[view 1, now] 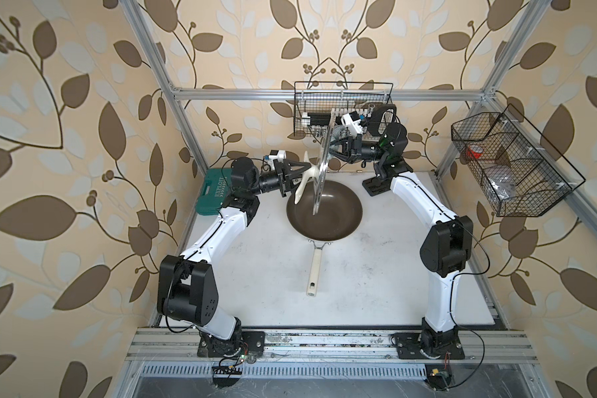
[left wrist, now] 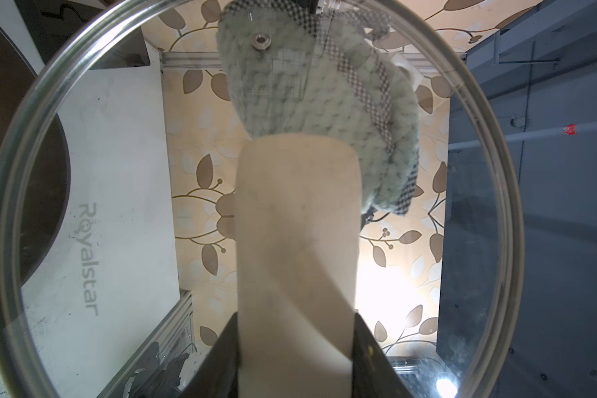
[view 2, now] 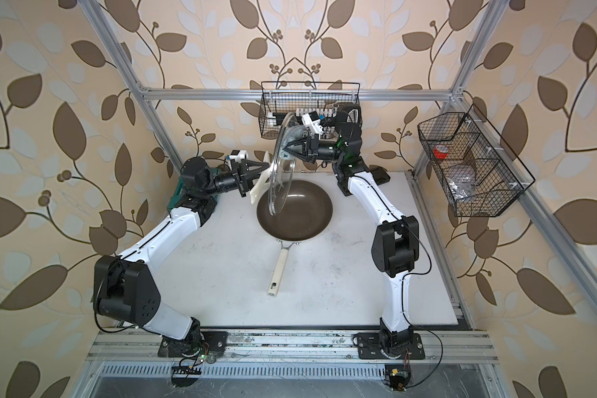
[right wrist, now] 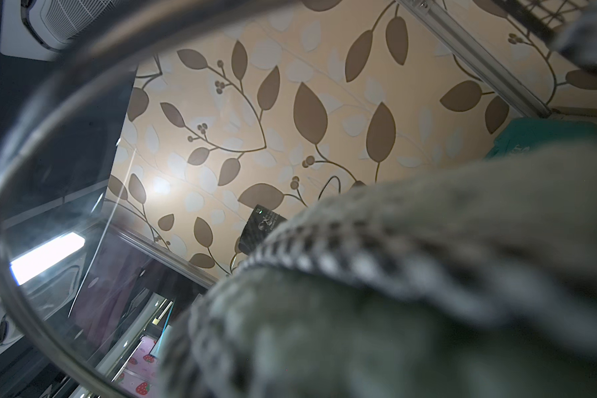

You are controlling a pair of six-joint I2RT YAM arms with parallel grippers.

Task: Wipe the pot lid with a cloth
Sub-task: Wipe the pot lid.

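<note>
The pot lid [view 1: 322,165] [view 2: 282,172] stands on edge in the air above the dark frying pan [view 1: 338,213]. My left gripper [view 1: 302,174] [view 2: 265,169] [left wrist: 295,330] is shut on the lid's cream bar handle [left wrist: 297,224] [view 2: 258,189]. From the opposite side, my right gripper [view 1: 332,151] [view 2: 287,149] is shut on the grey-green cloth [view 2: 291,135] [left wrist: 307,96] and holds it bunched against the glass near the lid's upper part. In the right wrist view the cloth [right wrist: 411,275] hides the jaws, and the lid's rim [right wrist: 25,138] curves past.
The pan's long cream handle [view 1: 314,268] points toward the table's front. A green tool case [view 1: 214,189] lies behind the left arm. A wire basket [view 1: 342,103] hangs on the back rail, another [view 1: 507,165] on the right frame. A black stand [view 1: 376,186] sits at the back right.
</note>
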